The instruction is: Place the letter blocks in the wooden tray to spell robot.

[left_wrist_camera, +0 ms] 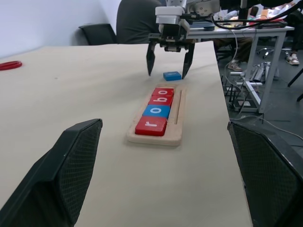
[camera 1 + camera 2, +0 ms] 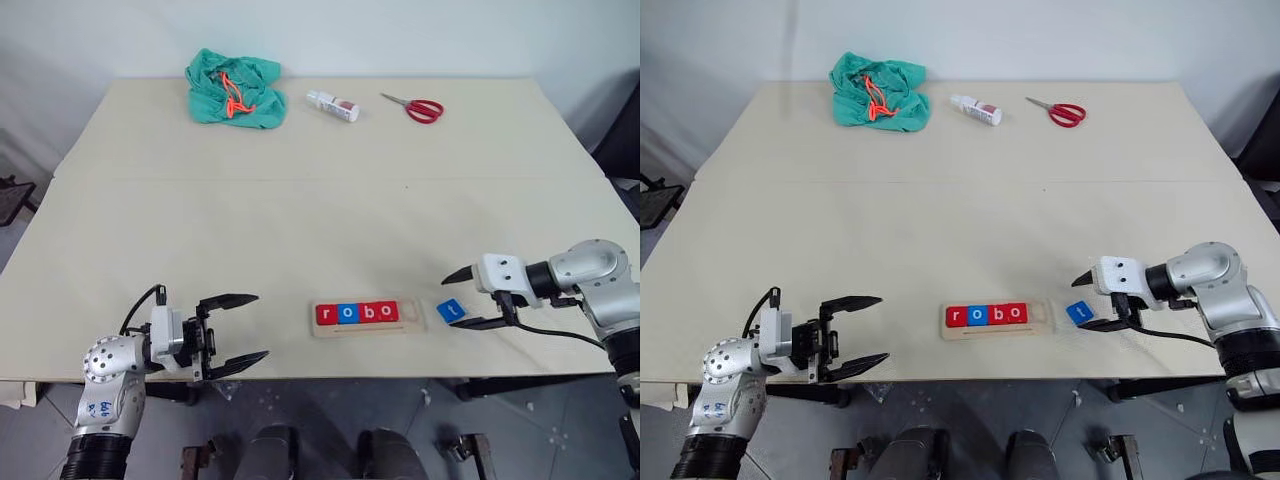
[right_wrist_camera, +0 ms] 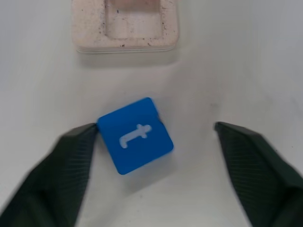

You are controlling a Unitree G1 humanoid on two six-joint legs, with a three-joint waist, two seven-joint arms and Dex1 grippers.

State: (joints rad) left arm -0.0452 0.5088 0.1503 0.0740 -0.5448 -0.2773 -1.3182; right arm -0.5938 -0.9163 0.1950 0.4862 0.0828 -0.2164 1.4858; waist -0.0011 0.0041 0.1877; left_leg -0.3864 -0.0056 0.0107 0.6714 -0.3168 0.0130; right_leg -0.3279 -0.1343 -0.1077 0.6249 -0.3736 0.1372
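Observation:
The wooden tray [image 2: 412, 320] lies near the table's front edge. It holds letter blocks in a row: a red r [image 2: 325, 314], a blue o [image 2: 347, 313], a red b [image 2: 367, 312] and a red o [image 2: 387, 311]. The tray's right end is bare. Just to its right, a blue t block [image 2: 451, 310] lies flat on the table, turned askew. My right gripper [image 2: 458, 301] is open and astride it; in the right wrist view one finger [image 3: 75, 142] touches the t block [image 3: 135, 135], the other stands apart. My left gripper [image 2: 260, 326] is open and holds nothing, left of the tray.
Along the table's far edge lie a green cloth with an orange cord [image 2: 235, 88], a small white bottle [image 2: 332, 105] and red-handled scissors [image 2: 415, 107]. The table's front edge runs close below the tray and both grippers.

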